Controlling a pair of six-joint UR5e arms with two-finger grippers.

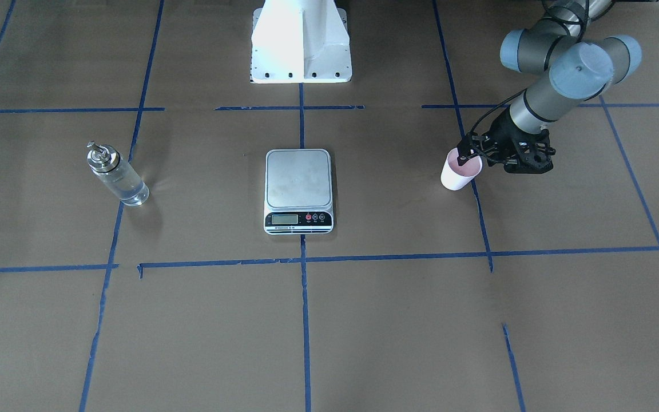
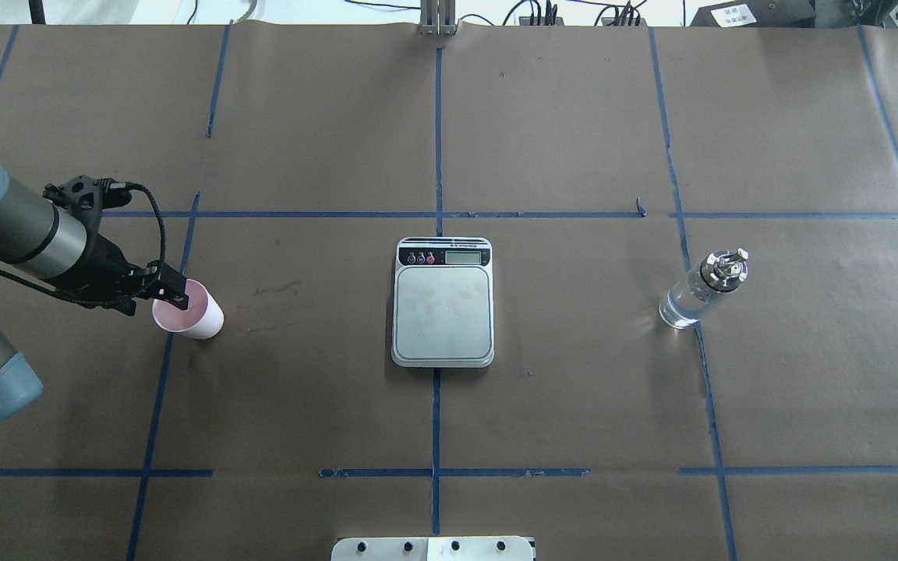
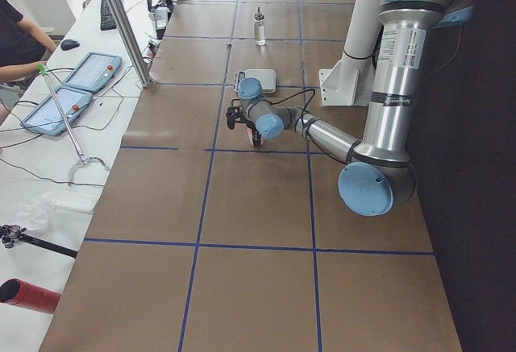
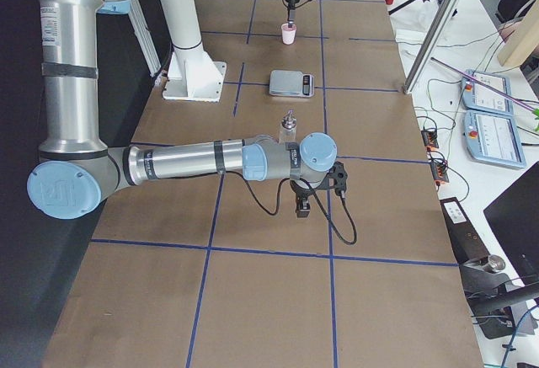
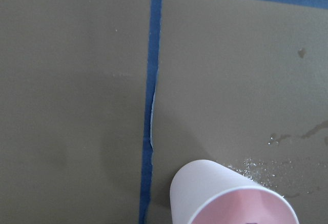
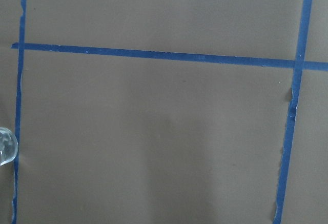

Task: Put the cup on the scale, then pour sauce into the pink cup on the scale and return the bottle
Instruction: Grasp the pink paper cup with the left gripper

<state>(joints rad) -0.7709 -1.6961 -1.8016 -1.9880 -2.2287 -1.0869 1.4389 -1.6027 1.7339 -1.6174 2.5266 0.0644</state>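
The pink cup (image 2: 192, 312) stands on the brown paper at the table's left, away from the scale (image 2: 443, 312); it also shows in the left wrist view (image 5: 225, 193). My left gripper (image 2: 174, 294) is at the cup's near rim with one finger inside and is closing on the rim. The scale's steel platform is bare in the front view (image 1: 298, 180). The glass bottle (image 2: 700, 292) with clear sauce stands upright at the right. My right gripper (image 4: 301, 205) shows only in the exterior right view, low over the table and apart from the bottle (image 4: 289, 125); I cannot tell its state.
Blue tape lines (image 2: 437, 214) divide the paper-covered table. The robot's white base (image 1: 301, 43) stands behind the scale. Tablets and cables (image 4: 488, 124) lie on a side bench beyond the table.
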